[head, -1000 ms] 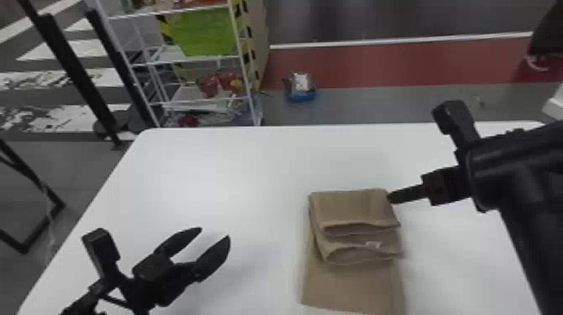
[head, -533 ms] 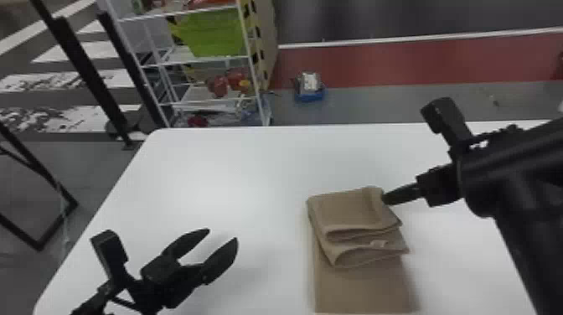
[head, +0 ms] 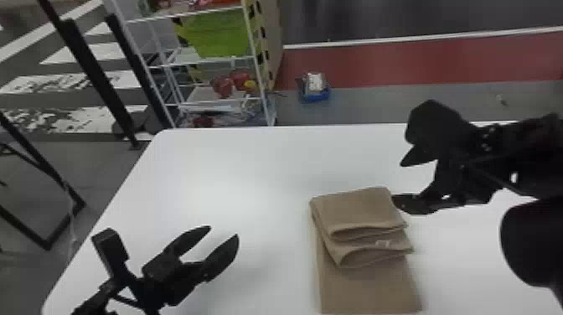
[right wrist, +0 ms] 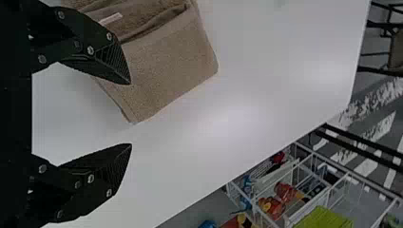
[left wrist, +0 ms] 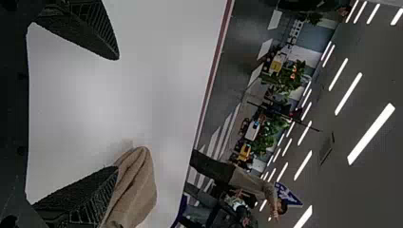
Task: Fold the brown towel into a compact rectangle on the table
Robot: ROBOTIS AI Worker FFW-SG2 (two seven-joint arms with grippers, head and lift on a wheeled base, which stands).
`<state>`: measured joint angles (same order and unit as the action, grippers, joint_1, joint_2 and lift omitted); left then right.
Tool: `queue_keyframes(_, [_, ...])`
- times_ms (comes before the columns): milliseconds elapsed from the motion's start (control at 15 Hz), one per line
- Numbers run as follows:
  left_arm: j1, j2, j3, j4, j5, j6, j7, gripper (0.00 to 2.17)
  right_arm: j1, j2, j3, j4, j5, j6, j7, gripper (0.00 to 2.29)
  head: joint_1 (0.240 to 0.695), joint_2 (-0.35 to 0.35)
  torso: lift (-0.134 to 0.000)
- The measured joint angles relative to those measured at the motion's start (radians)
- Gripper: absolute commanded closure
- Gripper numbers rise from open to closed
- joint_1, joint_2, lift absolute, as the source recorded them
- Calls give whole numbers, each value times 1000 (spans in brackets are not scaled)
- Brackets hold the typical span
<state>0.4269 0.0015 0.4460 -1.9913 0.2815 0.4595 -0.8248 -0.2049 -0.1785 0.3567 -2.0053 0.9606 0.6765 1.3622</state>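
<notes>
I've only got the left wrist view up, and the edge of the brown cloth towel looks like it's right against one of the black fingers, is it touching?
Observer: No. In the head view, bare white tabletop separates the brown cloth towel from the black two-fingered left end effector.
Operator: Okay, and what's on the towel's other side?
Observer: The black two-fingered right end effector, with one fingertip close by the towel's right edge, near its far corner.
Operator: How far along is the fold?
Observer: Folded layers are stacked on the far part, while the near part lies flat and uncovered.
</notes>
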Motion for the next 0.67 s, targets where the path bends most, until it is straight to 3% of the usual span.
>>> queue_keyframes(333, [-5, 0, 5, 10, 7, 0, 3, 53, 39, -51, 107, 16, 53, -239, 0, 346, 695, 296, -134])
queue_keyframes(667, [-12, 0, -1, 21, 4, 0, 6, 53, 25, -44, 163, 104, 109, -295, 0, 464, 695, 308, -134])
